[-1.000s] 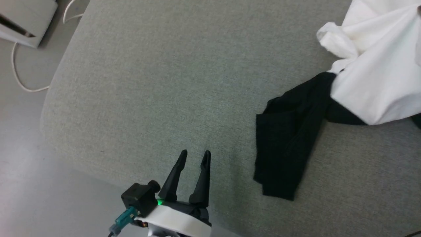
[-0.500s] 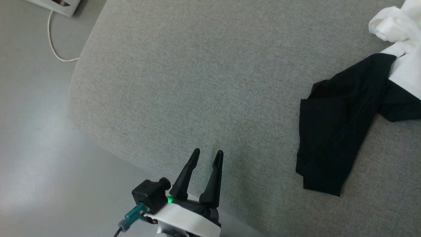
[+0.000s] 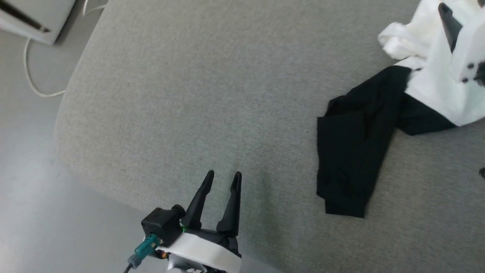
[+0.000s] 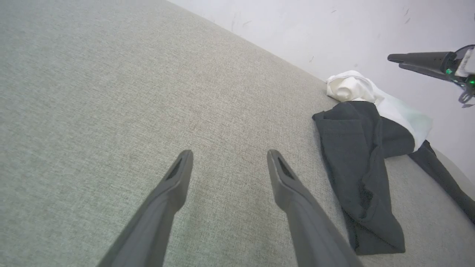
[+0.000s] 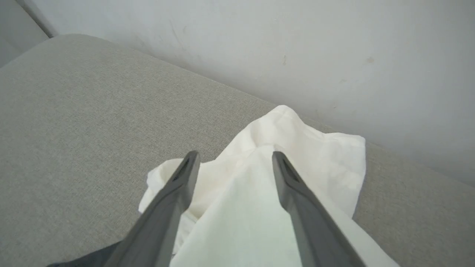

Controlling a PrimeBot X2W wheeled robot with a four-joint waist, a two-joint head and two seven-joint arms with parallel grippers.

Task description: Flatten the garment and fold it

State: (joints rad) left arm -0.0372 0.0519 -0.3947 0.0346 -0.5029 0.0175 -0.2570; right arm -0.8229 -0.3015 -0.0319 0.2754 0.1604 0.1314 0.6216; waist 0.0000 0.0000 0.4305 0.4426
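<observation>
The garment (image 3: 360,144) lies crumpled on the grey cushion (image 3: 189,94). Its black sleeve trails well to the right of the left gripper (image 3: 223,174), which sits near the cushion's front edge, fingers pointing forward, spread and empty. The right gripper (image 5: 234,155) hangs just above the white body, fingers parted with nothing between them. A second ago that cloth seemed drawn up higher, though the head camera has shifted since.

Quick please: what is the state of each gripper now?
Left gripper: open, holding nothing.
Right gripper: open, above the garment, holding nothing.
</observation>
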